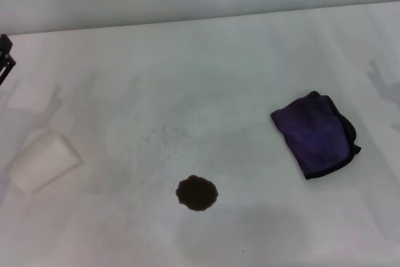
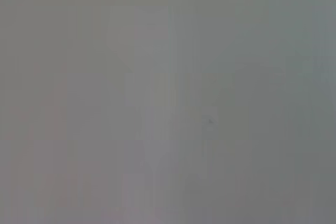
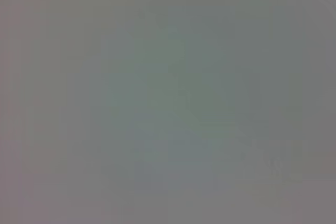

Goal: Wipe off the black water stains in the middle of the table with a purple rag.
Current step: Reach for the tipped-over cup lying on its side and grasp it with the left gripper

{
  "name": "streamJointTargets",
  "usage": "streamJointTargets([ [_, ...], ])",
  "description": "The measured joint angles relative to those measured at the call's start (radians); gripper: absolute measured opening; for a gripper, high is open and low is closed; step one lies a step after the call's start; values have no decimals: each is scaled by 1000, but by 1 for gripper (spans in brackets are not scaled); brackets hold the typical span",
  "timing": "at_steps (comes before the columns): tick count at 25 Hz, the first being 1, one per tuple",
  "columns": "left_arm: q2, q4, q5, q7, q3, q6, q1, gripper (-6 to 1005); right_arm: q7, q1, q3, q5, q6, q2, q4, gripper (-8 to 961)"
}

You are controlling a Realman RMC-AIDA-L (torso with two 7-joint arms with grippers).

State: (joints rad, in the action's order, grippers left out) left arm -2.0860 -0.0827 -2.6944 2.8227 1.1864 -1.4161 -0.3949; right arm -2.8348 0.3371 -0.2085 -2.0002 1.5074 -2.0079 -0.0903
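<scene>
A: Where's the purple rag (image 1: 315, 134)?
B: Folded on the table (image 1: 206, 60), right of the black water stain (image 1: 197, 192), well apart.
A: And left?
B: A white paper cup (image 1: 42, 160) lying tipped over.

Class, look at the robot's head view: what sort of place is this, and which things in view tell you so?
Probably a staged test bench rather than a home: a large plain white matte tabletop holding only a small dark brown-black liquid blotch, a folded deep-purple cloth rag and a small white paper cup on its side.

Head view looks forward-down over table (image 1: 206, 60); both wrist views featureless grey (no shared part discernible)
</scene>
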Motion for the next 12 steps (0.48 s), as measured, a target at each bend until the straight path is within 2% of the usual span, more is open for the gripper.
streamJointTargets([
  [3, 4, 1, -1, -41, -2, -5, 5, 891, 0, 0, 0, 0, -12, 0, -6, 874],
  [8, 31, -29, 66, -188, 2, 54, 13, 891, 0, -3, 0, 0, -33, 0, -5, 874],
  [12, 57, -174, 221, -337, 3, 159, 67, 890, 1, -3, -1, 1, -51, 0, -3, 873],
])
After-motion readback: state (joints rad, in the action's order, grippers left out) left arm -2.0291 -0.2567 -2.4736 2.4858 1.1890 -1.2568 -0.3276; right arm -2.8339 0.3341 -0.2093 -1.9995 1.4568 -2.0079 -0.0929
